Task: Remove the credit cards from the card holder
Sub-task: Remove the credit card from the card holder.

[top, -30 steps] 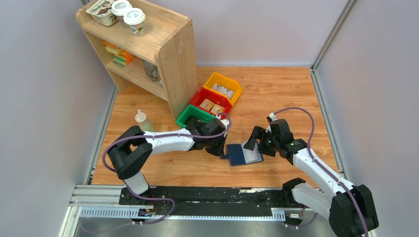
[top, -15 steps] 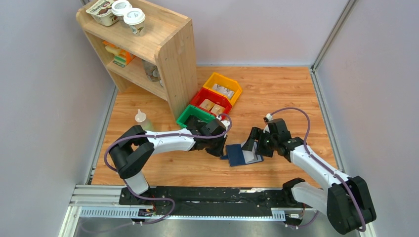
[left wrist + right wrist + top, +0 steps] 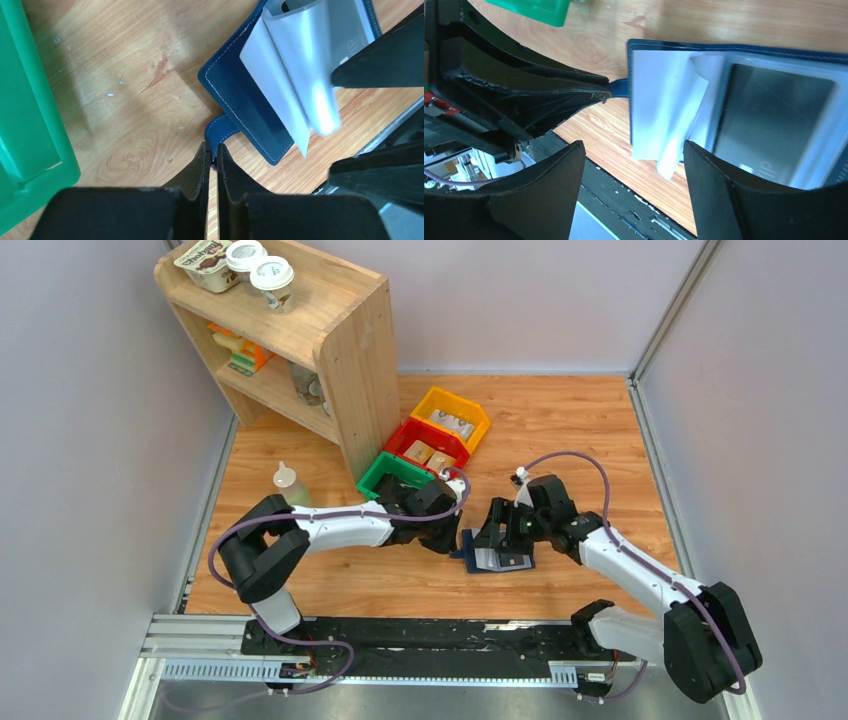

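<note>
With my left gripper (image 3: 212, 150) pinching the strap tab (image 3: 220, 131) of the card holder (image 3: 250, 115), my spread right gripper (image 3: 631, 150) should catch a card (image 3: 769, 115), not the sleeve (image 3: 664, 115) between its fingers.

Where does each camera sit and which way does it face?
Top external: above and behind the bases, looking down at the table; both arms show.
Left wrist: looks down past the left gripper, pinched on the card holder strap.
Right wrist: looks down through the open right gripper.
All three share the card holder.
</note>
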